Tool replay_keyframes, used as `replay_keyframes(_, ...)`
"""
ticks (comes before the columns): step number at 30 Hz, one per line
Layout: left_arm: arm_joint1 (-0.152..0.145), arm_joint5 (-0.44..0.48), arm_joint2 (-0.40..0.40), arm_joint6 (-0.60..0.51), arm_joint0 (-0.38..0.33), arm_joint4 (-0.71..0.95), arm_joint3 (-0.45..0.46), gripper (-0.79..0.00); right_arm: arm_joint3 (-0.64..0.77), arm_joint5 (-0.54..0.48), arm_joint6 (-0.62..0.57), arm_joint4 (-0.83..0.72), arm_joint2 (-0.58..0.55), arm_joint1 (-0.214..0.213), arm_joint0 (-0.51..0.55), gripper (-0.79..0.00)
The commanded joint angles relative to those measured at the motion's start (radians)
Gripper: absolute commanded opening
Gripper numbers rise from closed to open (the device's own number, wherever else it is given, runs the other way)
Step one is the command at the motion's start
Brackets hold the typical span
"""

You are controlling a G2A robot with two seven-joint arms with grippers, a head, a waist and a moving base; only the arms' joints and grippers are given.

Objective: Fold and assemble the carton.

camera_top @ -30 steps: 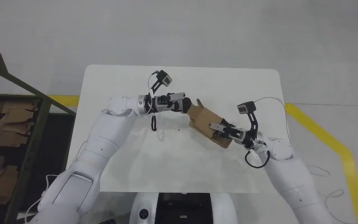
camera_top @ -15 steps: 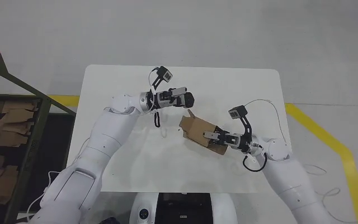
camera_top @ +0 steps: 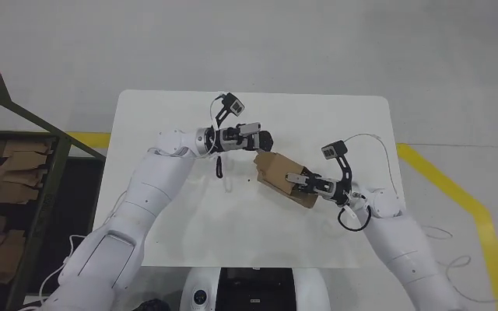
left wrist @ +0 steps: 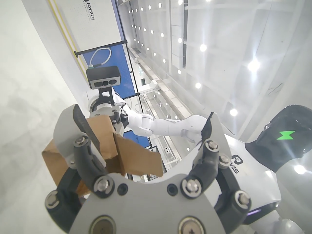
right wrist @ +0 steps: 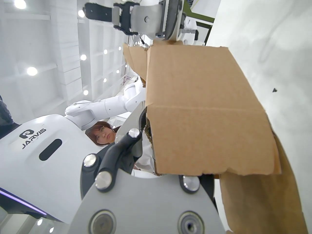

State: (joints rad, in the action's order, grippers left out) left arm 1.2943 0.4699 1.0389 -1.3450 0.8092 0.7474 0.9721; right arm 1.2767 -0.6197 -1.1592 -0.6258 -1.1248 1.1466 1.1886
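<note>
A brown carton point(camera_top: 280, 172) is held above the middle of the white table point(camera_top: 156, 225), tilted, with one end toward the left arm. My right gripper point(camera_top: 299, 181) is shut on the wall at its nearer end; in the right wrist view the carton point(right wrist: 202, 113) hides one side of that gripper point(right wrist: 156, 135). My left gripper point(camera_top: 262, 141) stands open just behind the carton's far end. In the left wrist view its fingers point(left wrist: 81, 125) are spread wide, and the carton's loose flaps point(left wrist: 126, 154) show past one of them, in the gap between them.
A dark rack point(camera_top: 27, 179) with flat cardboard pieces stands off the table's left edge. A yellow floor line point(camera_top: 443, 186) runs to the right of the table. Bare table surface lies all around the carton.
The right gripper drew the carton away from the left gripper toward the front, then brought it back up close to it. The raised end flap now lies lower.
</note>
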Motion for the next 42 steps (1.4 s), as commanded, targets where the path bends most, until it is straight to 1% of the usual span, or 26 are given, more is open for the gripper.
replay_keyframes(1,-0.001,-0.006,0.002,-0.006,0.007,0.004,0.002,0.0,-0.004,-0.005,0.002,-0.01,-0.009,-0.001,0.001,-0.785)
replay_keyframes(8,0.006,-0.017,-0.015,-0.015,0.027,0.013,0.02,0.0,-0.004,-0.001,-0.002,-0.019,-0.01,-0.001,0.004,-0.785)
replay_keyframes(15,0.011,-0.022,-0.026,-0.018,0.025,0.009,0.016,0.0,-0.01,-0.003,-0.001,-0.023,-0.006,0.002,0.001,-0.785)
replay_keyframes(25,-0.001,0.0,0.025,-0.002,0.026,-0.006,0.009,0.0,-0.018,0.007,0.004,-0.014,-0.026,-0.003,0.005,-0.785)
replay_keyframes(30,-0.012,0.034,0.042,0.061,0.024,-0.119,0.014,0.0,-0.026,0.032,0.006,0.011,-0.035,-0.007,0.003,-0.785)
replay_keyframes(34,-0.02,0.063,0.044,0.135,0.027,-0.246,0.029,0.0,-0.023,0.054,0.0,0.024,-0.043,-0.011,0.004,-0.785)
replay_keyframes(42,-0.029,0.044,0.031,0.134,0.047,-0.328,0.092,0.0,-0.013,0.083,0.0,0.023,-0.061,-0.016,0.003,-0.785)
